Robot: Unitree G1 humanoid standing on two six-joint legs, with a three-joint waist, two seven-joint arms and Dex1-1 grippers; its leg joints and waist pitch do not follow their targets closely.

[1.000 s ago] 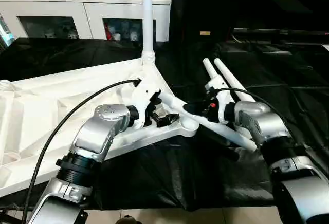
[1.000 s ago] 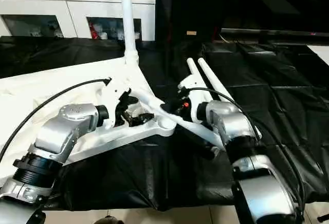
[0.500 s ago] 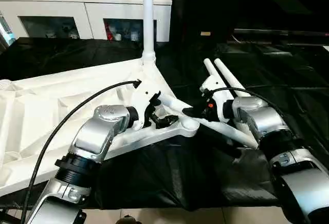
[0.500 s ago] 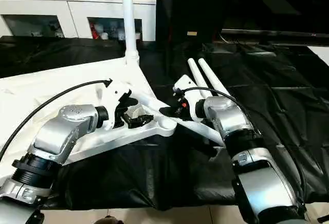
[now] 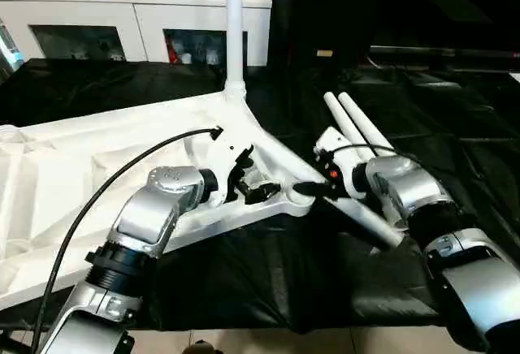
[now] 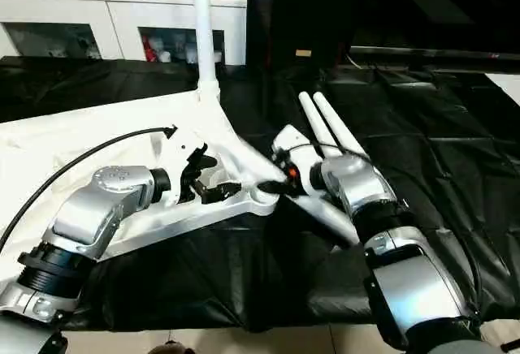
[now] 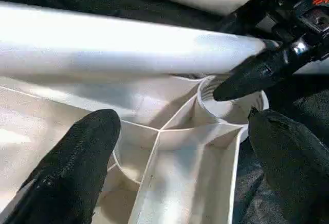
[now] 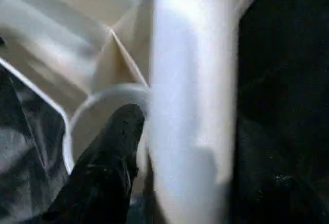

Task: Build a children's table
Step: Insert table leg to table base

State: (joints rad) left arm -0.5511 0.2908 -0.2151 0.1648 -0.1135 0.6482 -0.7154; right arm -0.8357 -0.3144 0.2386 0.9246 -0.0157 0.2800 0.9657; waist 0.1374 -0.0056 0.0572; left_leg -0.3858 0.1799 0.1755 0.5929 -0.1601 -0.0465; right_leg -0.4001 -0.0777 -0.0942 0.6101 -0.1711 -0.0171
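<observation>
Left gripper (image 5: 248,177): jaws spread wide, grasping nothing, poised over the ribbed underside of the inverted table top (image 5: 65,183), directly beside the near corner socket (image 5: 296,200). Right gripper (image 5: 313,185): one finger tip at that socket's rim; whether it grips cannot be told. A loose leg (image 5: 357,212) lies across the socket, long axis running from just beyond the left gripper back under the right gripper. The right arm appears nearer to it. Beyond, two spare legs (image 5: 353,123) lie together; one fitted leg (image 5: 234,21) stands upright at the far corner.
</observation>
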